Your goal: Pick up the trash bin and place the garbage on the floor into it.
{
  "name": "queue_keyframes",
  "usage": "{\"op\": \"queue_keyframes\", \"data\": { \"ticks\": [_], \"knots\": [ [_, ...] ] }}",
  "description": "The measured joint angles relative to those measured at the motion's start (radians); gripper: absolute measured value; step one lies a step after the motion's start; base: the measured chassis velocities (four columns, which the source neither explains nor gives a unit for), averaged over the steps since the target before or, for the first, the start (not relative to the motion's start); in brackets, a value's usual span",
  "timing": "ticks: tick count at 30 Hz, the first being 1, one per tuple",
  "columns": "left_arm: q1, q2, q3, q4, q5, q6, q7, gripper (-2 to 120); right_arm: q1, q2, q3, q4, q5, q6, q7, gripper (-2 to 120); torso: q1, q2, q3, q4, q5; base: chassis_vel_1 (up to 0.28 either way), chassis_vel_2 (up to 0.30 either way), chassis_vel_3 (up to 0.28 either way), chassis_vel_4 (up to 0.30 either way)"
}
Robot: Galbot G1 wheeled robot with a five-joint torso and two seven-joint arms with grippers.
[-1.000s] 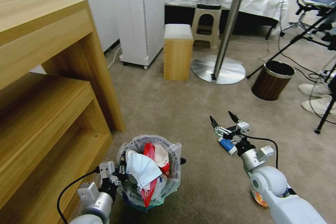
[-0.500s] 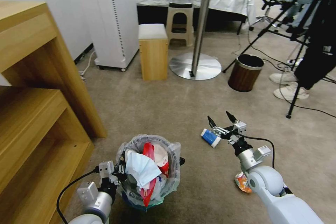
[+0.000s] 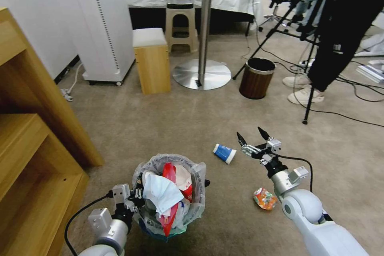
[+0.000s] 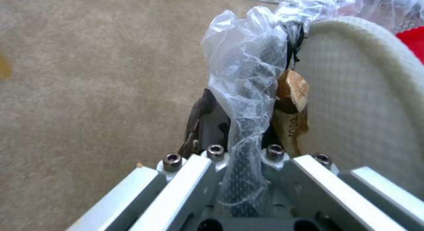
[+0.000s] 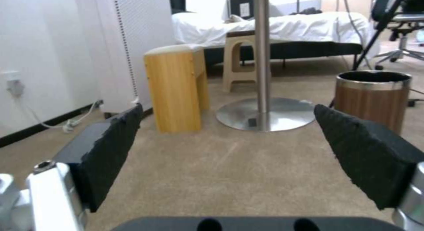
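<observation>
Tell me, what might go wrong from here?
The trash bin is heaped high; the mask on top could slide off. The left end effector pinches only the rim and thin plastic liner, which might slip. The open right end effector is held past the paper cup, not over it.

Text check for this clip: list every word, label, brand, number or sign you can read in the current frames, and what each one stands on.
No text can be read with confidence.
Crushed orange can on the carpet: printing too small to read.
Blue-and-white paper cup on the carpet: no legible marking.
Red wrappers in the round black wire-mesh trash bin: white marks, illegible.
Wooden stick at the bin's rim: dark stamped characters, too blurred to read.
</observation>
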Motion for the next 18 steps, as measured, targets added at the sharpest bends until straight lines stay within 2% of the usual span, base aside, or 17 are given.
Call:
{"op": "queue_keyframes", "data": {
  "ticks": [18],
  "knots": [
    [-0.003, 0.001, -0.018, -0.007, -0.023, -0.012, -0.014, 1, -0.002, 0.018, -0.002, -0.02, -0.031, 0.038, 0.017, 100, 0.0, 0.0, 0.0, 0.0002, 0.0, -0.003, -0.003, -0.002, -0.003]
  ]
}}
